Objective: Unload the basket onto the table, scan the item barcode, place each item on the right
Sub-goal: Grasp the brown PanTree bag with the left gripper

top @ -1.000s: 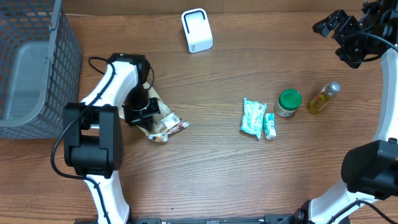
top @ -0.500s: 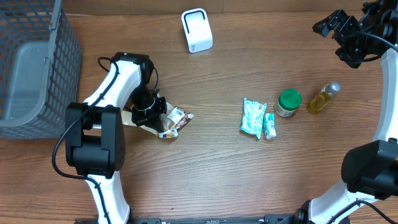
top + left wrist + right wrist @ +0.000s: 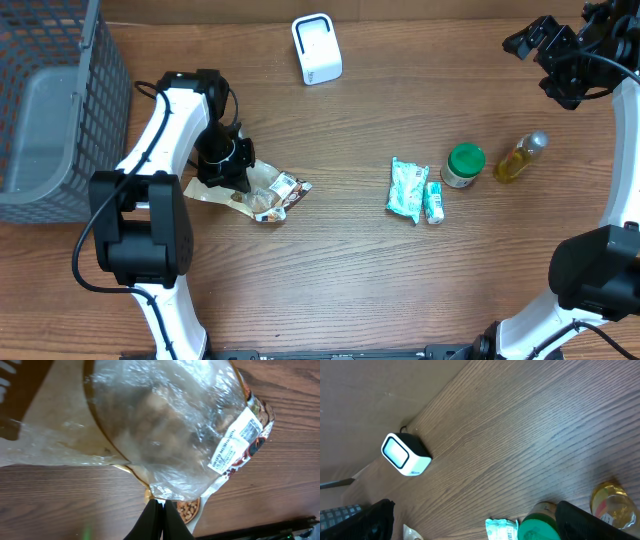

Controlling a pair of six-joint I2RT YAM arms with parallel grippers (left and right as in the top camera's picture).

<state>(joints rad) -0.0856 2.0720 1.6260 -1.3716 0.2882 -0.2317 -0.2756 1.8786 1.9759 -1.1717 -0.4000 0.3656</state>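
Observation:
The item is a clear plastic snack bag (image 3: 262, 192) of nuts with a brown printed end, lying on the wooden table left of centre. In the left wrist view the snack bag (image 3: 165, 425) fills the frame, and its white printed label (image 3: 235, 442) faces the camera. My left gripper (image 3: 226, 166) sits over the bag's left part; in its own view the left gripper (image 3: 157, 506) is shut, above the bag and not holding it. The white scanner (image 3: 317, 48) stands at the table's far edge, and the right wrist view shows the scanner (image 3: 405, 455) too. My right gripper (image 3: 560, 60) hangs open at the far right, with nothing between its fingers (image 3: 590, 520).
A grey wire basket (image 3: 50, 100) stands at the left edge. To the right of centre lie two mint-green packets (image 3: 408, 190), a green-lidded jar (image 3: 463, 165) and a small bottle of yellow liquid (image 3: 522, 157).
My left arm has risen a little and moved slightly back; the bag now lies flatter and more spread out. The right arm has not moved.

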